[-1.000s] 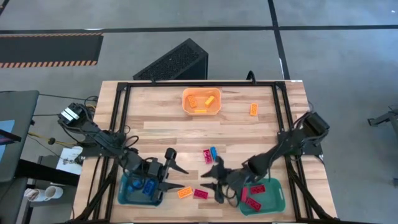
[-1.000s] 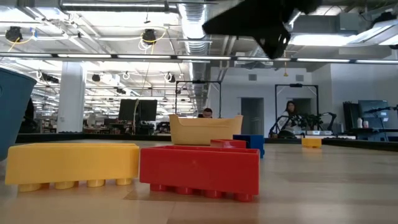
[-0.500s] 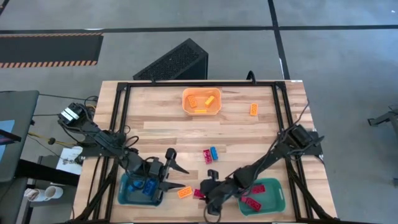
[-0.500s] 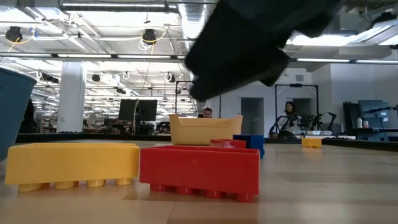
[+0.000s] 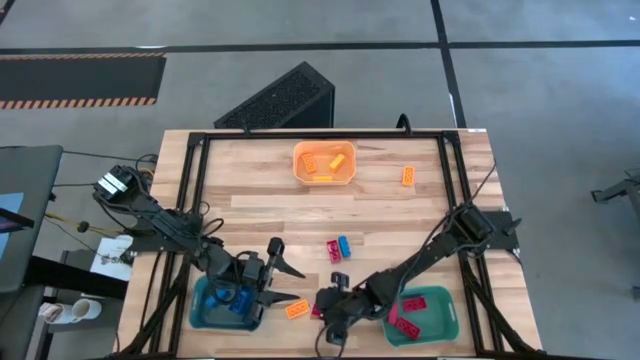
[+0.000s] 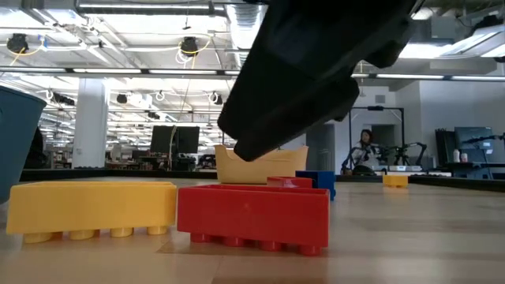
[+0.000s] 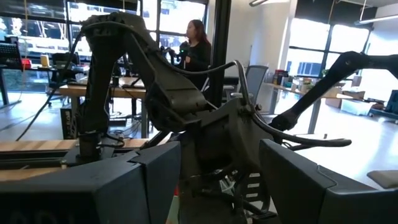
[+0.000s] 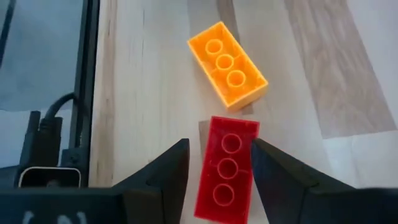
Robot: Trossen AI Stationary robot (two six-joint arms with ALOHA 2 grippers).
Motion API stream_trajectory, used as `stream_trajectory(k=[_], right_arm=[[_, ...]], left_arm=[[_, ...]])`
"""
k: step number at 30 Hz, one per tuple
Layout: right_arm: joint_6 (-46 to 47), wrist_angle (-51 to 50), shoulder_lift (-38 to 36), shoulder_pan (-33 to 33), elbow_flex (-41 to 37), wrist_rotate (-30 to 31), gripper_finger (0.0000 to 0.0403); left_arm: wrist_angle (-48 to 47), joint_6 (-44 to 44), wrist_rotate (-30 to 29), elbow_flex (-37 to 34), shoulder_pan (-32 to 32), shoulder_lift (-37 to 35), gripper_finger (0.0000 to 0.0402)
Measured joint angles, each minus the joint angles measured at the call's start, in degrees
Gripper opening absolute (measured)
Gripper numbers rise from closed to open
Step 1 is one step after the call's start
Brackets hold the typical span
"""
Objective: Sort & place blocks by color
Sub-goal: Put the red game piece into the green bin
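Jaws of the right gripper (image 8: 219, 163) stood open astride the red block (image 8: 226, 168), beside the orange block (image 8: 227, 64), ready to grip.

We note bright, even overhead light from ceiling lamps (image 6: 189, 46), soft shadows on the table (image 5: 260, 190), and a blurred dark arm (image 6: 316, 71) close up.
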Motion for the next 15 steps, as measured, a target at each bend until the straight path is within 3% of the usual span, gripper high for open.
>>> stream_trajectory(k=[4,15], right_arm=[[-0.29,0.12,-0.38,-0.59,0.00,-0.02,0.0214],[-0.92,-1.79,-0.48,-1.04,0.02,-0.22,0.0320]], left_arm=[[-0.10,0.00,-0.51,0.00,0.00,0.00,0.0206],[-0.57,-0.04,-1.18,0.00,0.00,0.00,0.0206]])
